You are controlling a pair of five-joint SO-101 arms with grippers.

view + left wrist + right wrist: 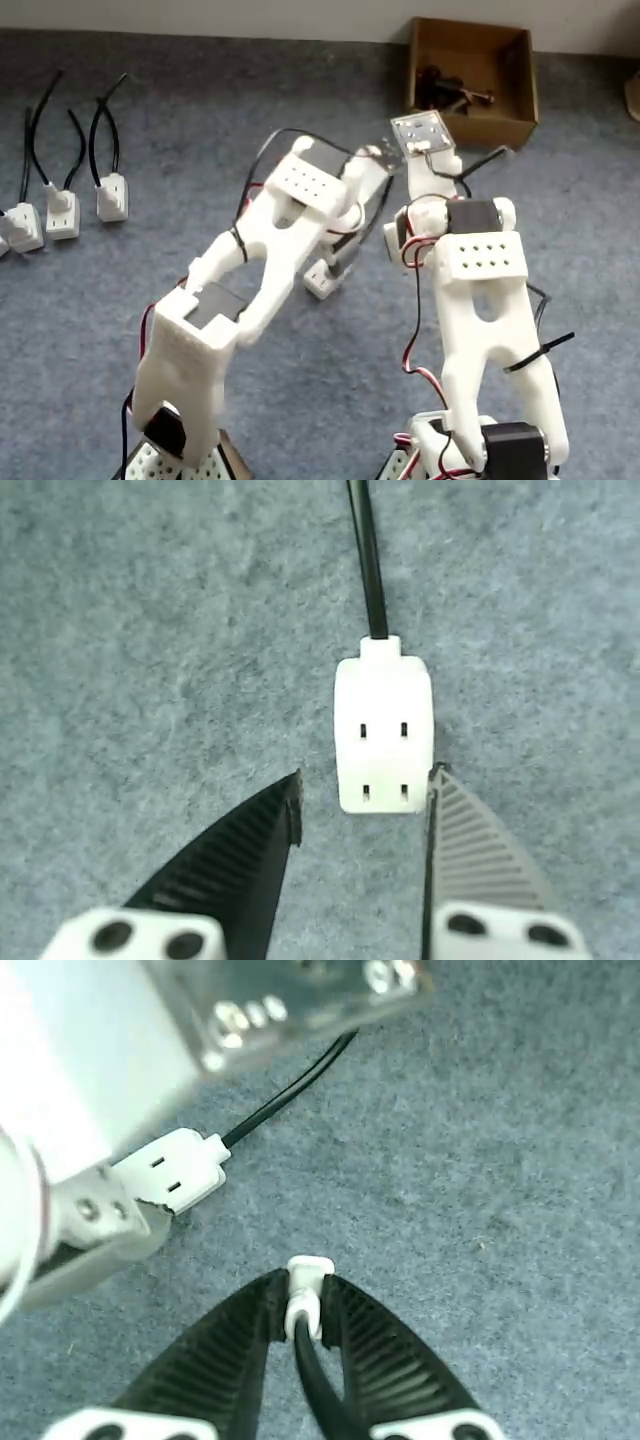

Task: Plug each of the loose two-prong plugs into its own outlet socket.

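A white outlet socket (385, 720) with two pairs of slots lies on the grey carpet, its black cord (365, 560) leading away. My left gripper (365, 790) is open, one finger on each side of the socket's near end. In the high view this socket (321, 279) sits at the middle, under the left arm's tip. My right gripper (308, 1295) is shut on a small white two-prong plug (309, 1278), whose black cord runs back between the fingers. The plug hovers a short way from the socket (180, 1167), apart from it.
Three more white sockets (62, 213) with black cords lie in a row at the far left. A cardboard box (515, 95) with dark parts inside stands at the back right. The left arm's white body (80, 1050) is close beside the right gripper.
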